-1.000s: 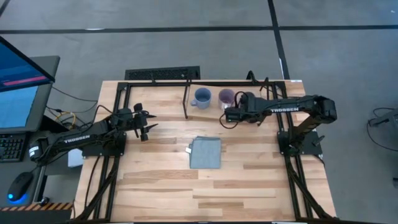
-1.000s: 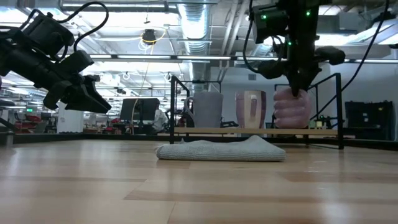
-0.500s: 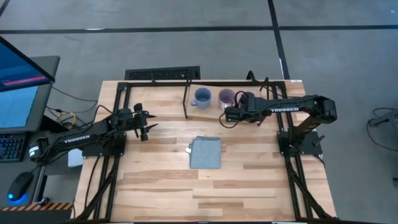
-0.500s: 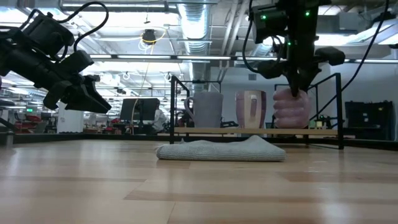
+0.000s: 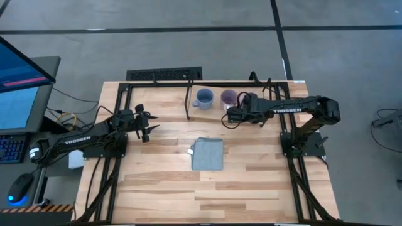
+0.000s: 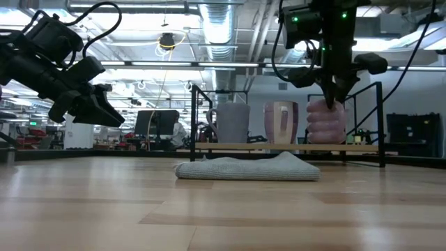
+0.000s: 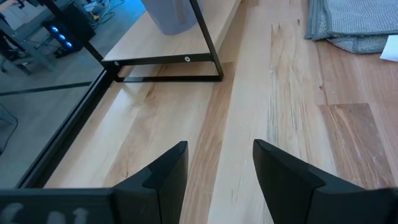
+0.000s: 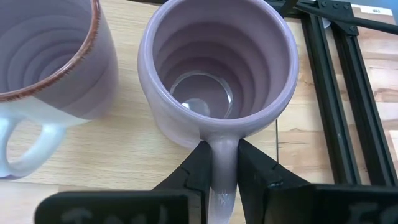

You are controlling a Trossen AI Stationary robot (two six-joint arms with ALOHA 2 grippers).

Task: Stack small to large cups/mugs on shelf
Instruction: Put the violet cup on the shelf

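Note:
On the shelf point(image 5: 215, 112) at the table's far middle stand a blue mug point(image 5: 204, 98) and a light purple mug point(image 5: 228, 98), each on its base. To their right my right gripper point(image 8: 222, 168) is shut on a ridged light purple mug point(image 6: 326, 123), which is upright with its base at the shelf board point(image 6: 265, 147); I cannot tell whether it touches the board. In the high view the gripper hides this mug. My left gripper point(image 5: 146, 129) hangs open over the table's left part, holding nothing. My right gripper pinches the ridged mug's handle point(image 8: 222, 152) between its two fingers point(image 8: 199, 168), one on each flat side of the handle. The fingers slant down onto it from above. The mug stays upright, mouth up, below the gripper.
A grey-blue folded cloth point(image 5: 207, 154) lies flat in the middle of the table, in front of the shelf. The shelf's black rod frame point(image 8: 339, 93) runs close beside the held mug. Bare wood lies at the table's near side.

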